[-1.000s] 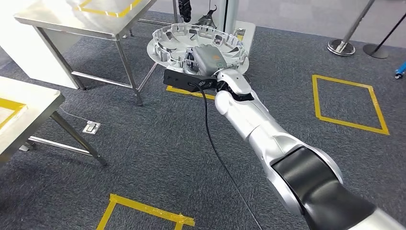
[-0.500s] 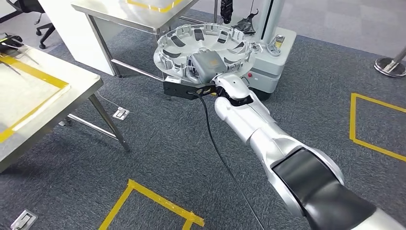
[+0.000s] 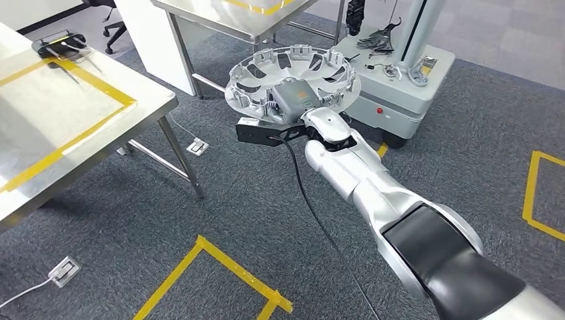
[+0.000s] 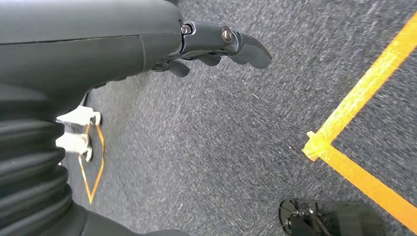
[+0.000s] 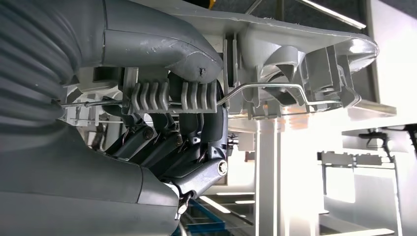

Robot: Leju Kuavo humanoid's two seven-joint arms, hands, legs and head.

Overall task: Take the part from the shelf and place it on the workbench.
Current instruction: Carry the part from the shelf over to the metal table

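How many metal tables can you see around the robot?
2: one table at the left with yellow tape, another table farther back, past the part in the right hand. Others may be out of frame.

Workbench (image 3: 80, 127) left; held part (image 3: 256, 70) ahead; pedestal (image 3: 406, 87) behind it.

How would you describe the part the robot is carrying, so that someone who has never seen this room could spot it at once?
Follow the silver right arm up from the bottom right of the head view to its grey right hand, above the dark carpet. The hand grips a round, light grey part shaped like a wheel cover, beside the steel workbench. Its ring of cut-out openings and ribbed clips sets it apart.
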